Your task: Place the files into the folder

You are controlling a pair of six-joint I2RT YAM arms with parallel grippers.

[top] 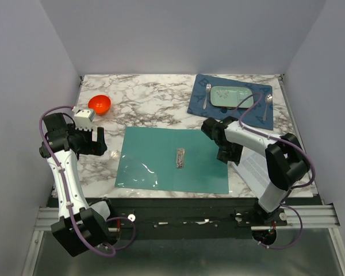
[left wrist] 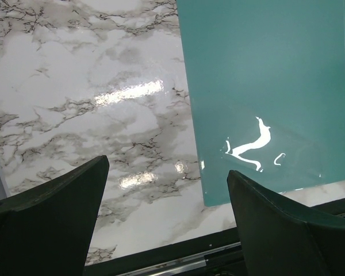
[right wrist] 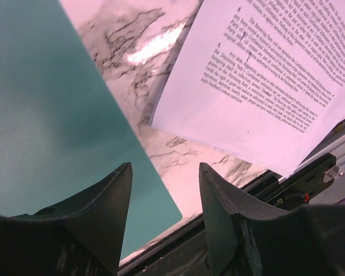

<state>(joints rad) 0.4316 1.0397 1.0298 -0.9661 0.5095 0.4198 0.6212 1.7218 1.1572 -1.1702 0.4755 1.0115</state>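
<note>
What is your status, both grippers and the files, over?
Left gripper open, left of folder. Right gripper open, empty, over gap between folder and files. Files outside folder, on table; only bare marble between.

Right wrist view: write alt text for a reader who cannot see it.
The right gripper, jaws apart and empty, hangs over a marble table, between a teal folder on the left and a printed sheet on the right.
</note>
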